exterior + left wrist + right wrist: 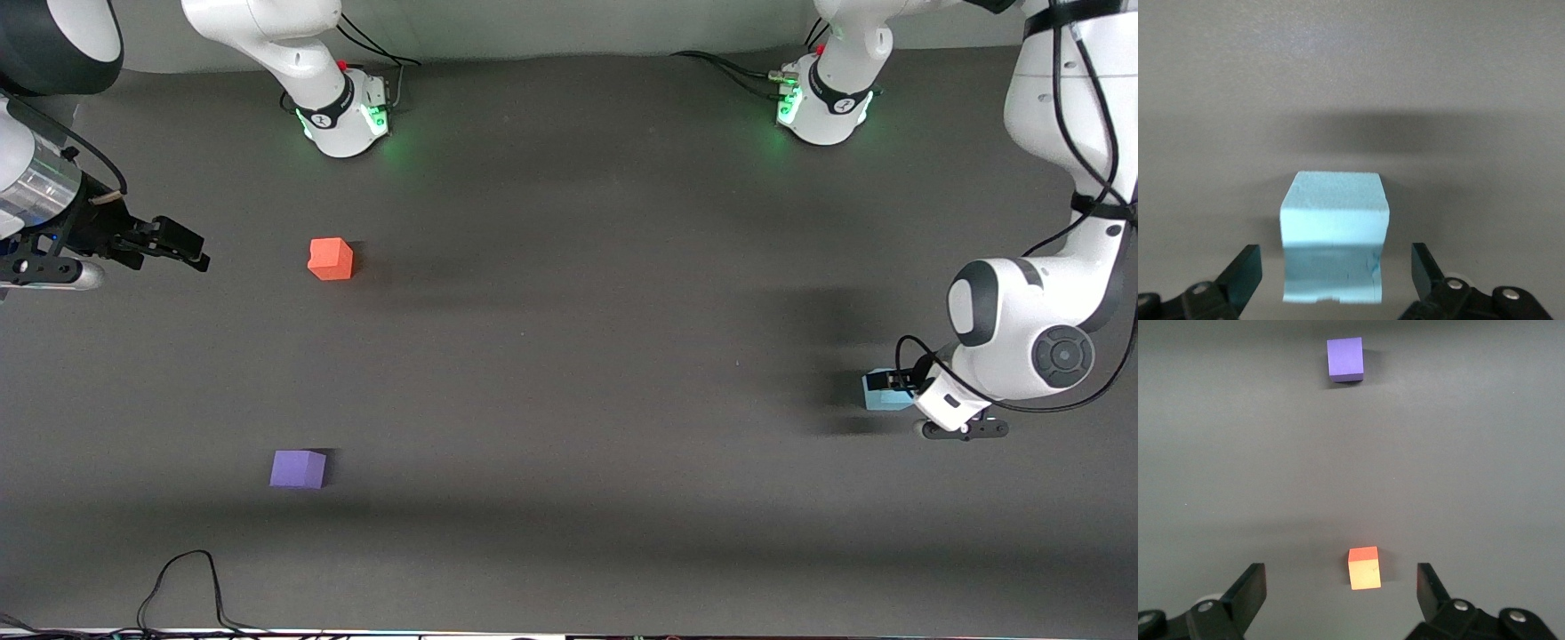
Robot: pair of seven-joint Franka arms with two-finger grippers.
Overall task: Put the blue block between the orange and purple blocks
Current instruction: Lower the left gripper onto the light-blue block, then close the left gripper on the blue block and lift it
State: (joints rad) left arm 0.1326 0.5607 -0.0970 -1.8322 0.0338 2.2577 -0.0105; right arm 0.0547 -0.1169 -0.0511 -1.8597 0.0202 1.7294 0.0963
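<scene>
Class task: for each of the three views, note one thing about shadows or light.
Front view: green lights glow at both arm bases; broad soft shadows band the table. Left wrist view: dark shadow beside the blue block. Right wrist view: even light, faint shadows by the orange block and purple block.

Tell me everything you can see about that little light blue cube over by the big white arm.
The blue block is a small sky-blue cube with a matte, foam-like surface and a small nick on one edge. It sits flat on the dark table, at the left arm's end, well away from the orange and purple cubes. The left pincer is open, one finger on each side of the block, with gaps showing.
</scene>
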